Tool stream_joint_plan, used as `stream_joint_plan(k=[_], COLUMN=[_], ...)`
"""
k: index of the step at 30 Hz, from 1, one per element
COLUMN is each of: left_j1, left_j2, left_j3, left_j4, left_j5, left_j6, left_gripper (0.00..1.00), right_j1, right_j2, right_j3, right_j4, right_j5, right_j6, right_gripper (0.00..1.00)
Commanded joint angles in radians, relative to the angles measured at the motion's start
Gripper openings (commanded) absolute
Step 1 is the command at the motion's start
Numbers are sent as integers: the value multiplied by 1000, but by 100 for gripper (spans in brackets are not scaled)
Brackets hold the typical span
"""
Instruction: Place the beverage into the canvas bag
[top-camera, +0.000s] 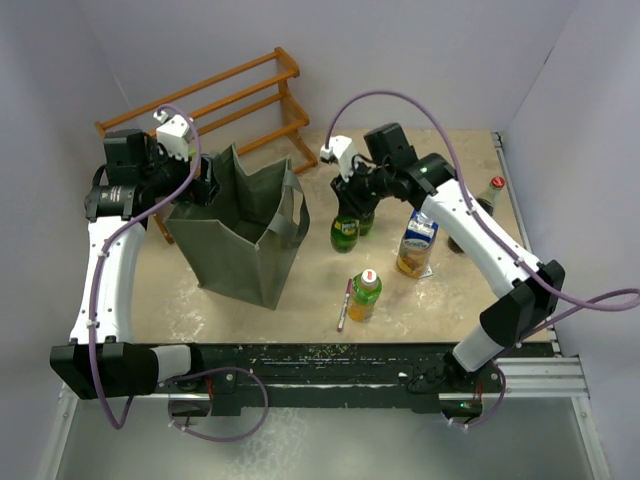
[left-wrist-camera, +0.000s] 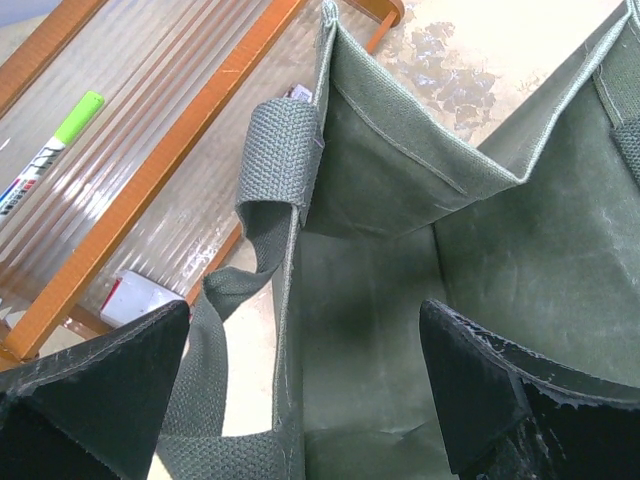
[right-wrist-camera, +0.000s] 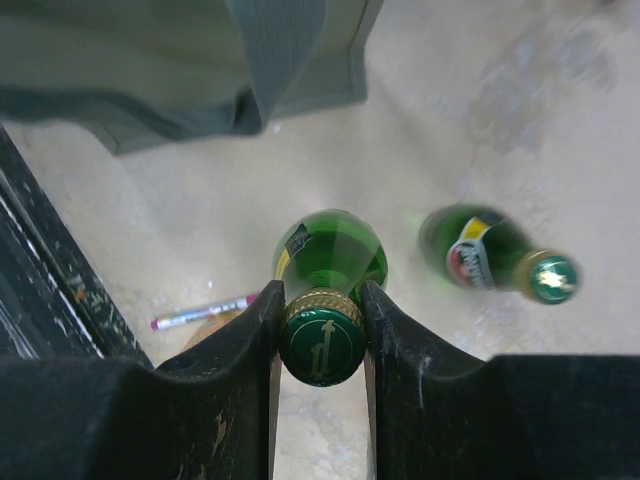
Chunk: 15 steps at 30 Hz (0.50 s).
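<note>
**Right pincer clamped on a bottle neck, left pincer spread at the bag's rim**

The right pincer (right-wrist-camera: 322, 330) is closed on the neck of the green bottle (right-wrist-camera: 330, 255), one finger pressed to each side just below the green cap. The bottle stands upright beneath it. Whether its base rests on the worktop (top-camera: 300, 290) cannot be told. The right arm climbs from its base at the near right corner and bends at an elbow by the right edge. From there it reaches back and left across the worktop, and its wrist points down over the bottle.

The left pincer (left-wrist-camera: 305, 310) has its fingers wide apart at the top of the canvas bag (left-wrist-camera: 380, 330). The bag's side wall and one loop handle lie between the fingers, and no contact shows. The left arm runs up the left side, its wrist turned inward to the bag's left rim.

The bag stands open on the left half of the worktop, well apart from the held bottle. A second green bottle (right-wrist-camera: 490, 255) stands just beside the held one. Nearer the arm bases are a carton (top-camera: 417, 243), a white-capped bottle with a green label (top-camera: 364, 295) and a pen (top-camera: 344, 305) lying next to it. A wooden rack (top-camera: 230, 100) stands behind the bag.
</note>
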<state>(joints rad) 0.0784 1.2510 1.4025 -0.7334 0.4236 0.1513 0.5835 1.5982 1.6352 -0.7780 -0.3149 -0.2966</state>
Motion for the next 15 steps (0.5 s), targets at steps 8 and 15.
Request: stream_joint_plan(k=[8, 15], left_j1=[11, 11], left_j2=[21, 13], left_j3=[75, 43], left_j4=[-19, -30], left_j5=[-11, 132], left_j6=[4, -9], left_gripper=[75, 31], right_j1=[1, 23], right_j2=[-7, 99], right_j3=[549, 835], right_j4=[53, 45], right_j5=[20, 13], right_j6=[100, 144], right_gripper=[0, 0])
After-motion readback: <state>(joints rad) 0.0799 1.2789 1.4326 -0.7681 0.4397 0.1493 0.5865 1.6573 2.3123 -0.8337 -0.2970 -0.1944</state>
